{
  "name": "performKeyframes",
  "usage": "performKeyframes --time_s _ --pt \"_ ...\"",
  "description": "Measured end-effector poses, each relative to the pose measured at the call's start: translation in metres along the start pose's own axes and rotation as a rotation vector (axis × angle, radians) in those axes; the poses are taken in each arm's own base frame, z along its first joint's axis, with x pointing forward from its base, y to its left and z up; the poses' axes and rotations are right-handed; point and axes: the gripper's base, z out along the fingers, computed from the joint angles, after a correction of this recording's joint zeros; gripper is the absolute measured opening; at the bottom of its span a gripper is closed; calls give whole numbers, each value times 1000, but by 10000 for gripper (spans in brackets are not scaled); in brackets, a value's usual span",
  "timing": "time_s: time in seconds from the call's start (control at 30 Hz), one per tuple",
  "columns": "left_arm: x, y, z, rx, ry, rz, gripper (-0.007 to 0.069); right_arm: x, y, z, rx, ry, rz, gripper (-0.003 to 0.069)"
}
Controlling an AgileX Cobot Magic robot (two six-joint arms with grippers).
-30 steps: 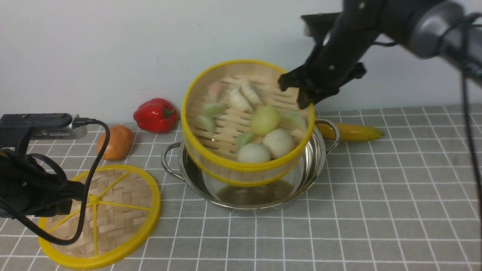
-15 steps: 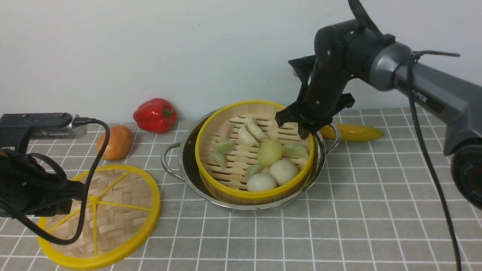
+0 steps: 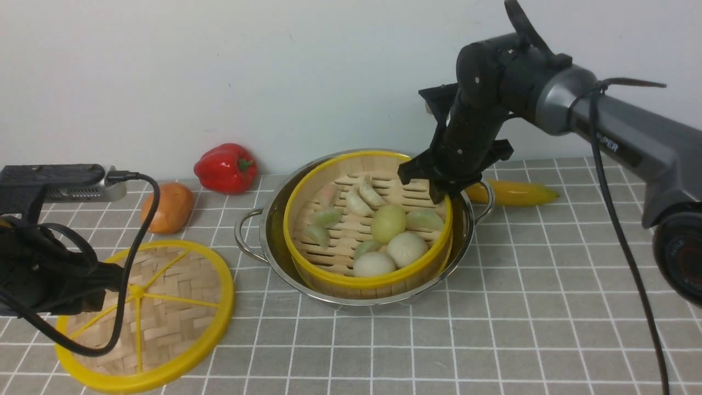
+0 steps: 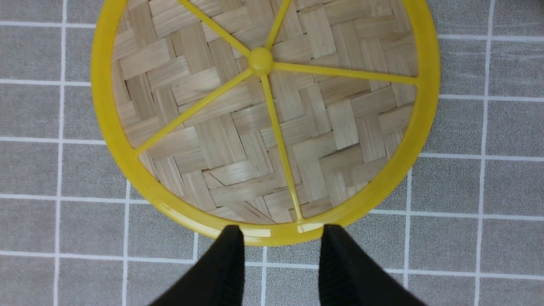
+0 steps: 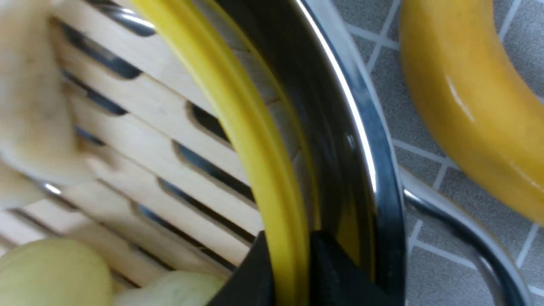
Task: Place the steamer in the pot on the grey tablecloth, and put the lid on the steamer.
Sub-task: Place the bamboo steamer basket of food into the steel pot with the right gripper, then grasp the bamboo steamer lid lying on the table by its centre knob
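The steamer (image 3: 329,274) sits inside the steel pot (image 3: 274,258) on the grey tablecloth (image 3: 521,302), holding several dumplings and buns. My right gripper (image 3: 436,189) is opening at the steamer's far right rim; in the right wrist view its fingers are either side of the yellow rim (image 5: 255,140) just inside the pot wall (image 5: 352,144). The lid (image 3: 145,312) lies flat at the front left. My left gripper (image 4: 280,238) is open, hovering above the lid's (image 4: 263,110) rim, its fingertips either side of a spoke end.
A red pepper (image 3: 226,167) and an orange-brown round fruit (image 3: 167,207) lie behind the lid. A banana (image 3: 513,192) lies right of the pot, close to its handle (image 3: 485,197), also in the right wrist view (image 5: 467,106). A wall stands behind.
My right gripper has lowered the tilted steamer from above the pot down into it, where it now sits level. The left arm and lid have not moved.
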Motion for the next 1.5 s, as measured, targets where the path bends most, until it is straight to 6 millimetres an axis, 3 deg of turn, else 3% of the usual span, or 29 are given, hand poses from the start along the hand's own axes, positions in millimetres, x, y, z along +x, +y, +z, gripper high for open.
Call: performKeyframes --time_s 0.23,0.3,0.43,0.53,0.63,0.67,0.73,0.9,0.93,0.97,1.07,1.33,1.43,1.5 --pt "-8 -1 0 7 -85 -16 243 -1 2 -4 -16 -9 6 392" --pt "-9 -1 0 7 -99 -19 243 -2 2 -7 -17 -15 5 422" --pt "-14 -1 6 17 -123 -35 243 -6 3 -38 -24 -74 -5 489" --pt "-18 0 20 17 -107 -39 243 -9 4 -82 -28 -158 -21 506" --pt "-23 2 42 14 -83 -43 243 -5 5 -156 -49 -301 -32 510" --pt "-23 2 43 14 -81 -43 243 -5 5 -161 -51 -311 -33 510" --pt "-26 3 59 11 -76 -46 243 8 6 -225 -82 -435 -47 512" --pt "-30 5 92 3 -64 -51 243 64 5 -359 -183 -705 -105 513" --pt "-30 6 94 3 -63 -51 243 64 5 -359 -184 -705 -107 513" --pt "-31 6 102 2 -57 -52 243 87 3 -396 -210 -787 -126 513" --pt "-31 7 115 -2 -55 -53 243 134 -2 -454 -252 -926 -158 513" --pt "-32 8 127 -6 -61 -54 208 204 -13 -516 -287 -1103 -186 513" --pt "-34 8 126 -6 -58 -52 118 217 -17 -526 -267 -1139 -185 513" --pt "-35 8 125 -6 -50 -46 117 220 -19 -528 -253 -1148 -183 513"
